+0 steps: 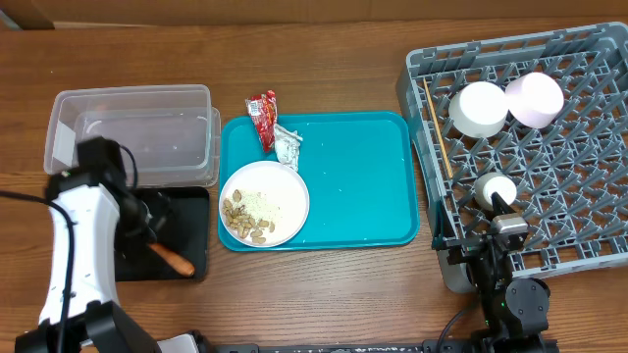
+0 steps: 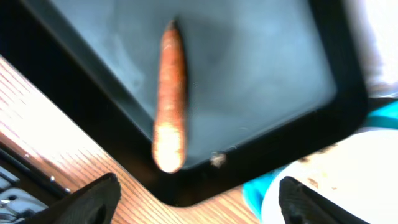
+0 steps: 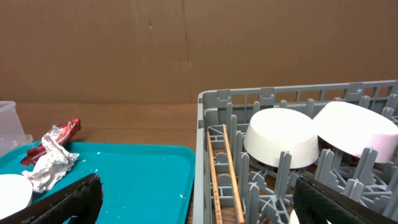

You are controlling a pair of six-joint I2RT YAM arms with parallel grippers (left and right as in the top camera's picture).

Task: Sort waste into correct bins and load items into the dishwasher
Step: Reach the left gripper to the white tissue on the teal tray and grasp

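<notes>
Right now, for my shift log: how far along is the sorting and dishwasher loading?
Done: the carrot lies in the black tray; white bowls and chopsticks sit in the grey rack. In hand: nothing; the left end effector and right end effector are both open. Remaining: the red wrapper and silver wrapper, plus the plate with nuts and rice on the teal tray.

Even bright light, left-wrist view blurred
</notes>
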